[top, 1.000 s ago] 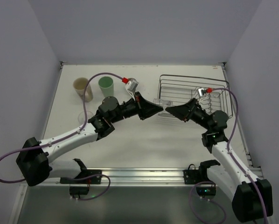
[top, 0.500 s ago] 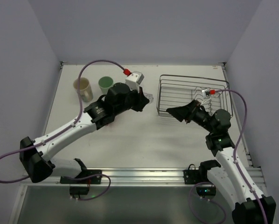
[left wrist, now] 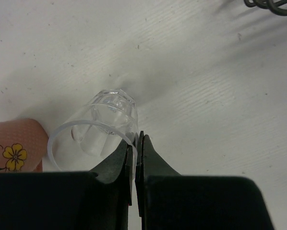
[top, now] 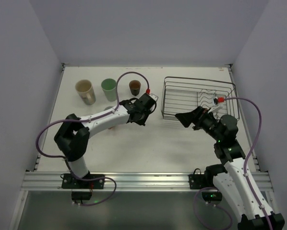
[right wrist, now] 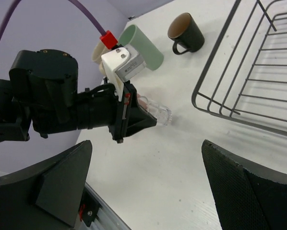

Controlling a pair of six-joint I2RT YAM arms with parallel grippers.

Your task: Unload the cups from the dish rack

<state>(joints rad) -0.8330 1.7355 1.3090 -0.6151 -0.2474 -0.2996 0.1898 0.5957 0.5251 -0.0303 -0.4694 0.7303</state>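
Observation:
My left gripper (left wrist: 136, 143) is shut on the rim of a clear glass tumbler (left wrist: 107, 125), which tilts with its base low over the table. In the top view the left gripper (top: 149, 108) is just left of the dish rack (top: 199, 85). A cream cup (top: 85, 91), a mint cup (top: 109, 88) and a dark brown mug (top: 135, 87) stand in a row at the back left. A salmon-pink cup (left wrist: 14, 149) with a flower print shows beside the tumbler. My right gripper (top: 184, 118) is open and holds nothing, in front of the rack's near left corner.
The rack's wire wall (right wrist: 215, 103) rises to the right of the held tumbler (right wrist: 160, 114). The left arm (top: 102, 117) lies across the table's middle left. White walls close in the table on three sides.
The two grippers met at the clear tumbler a second ago. The right gripper opened and drew back. The left arm carried the tumbler left and lowered it toward the table.

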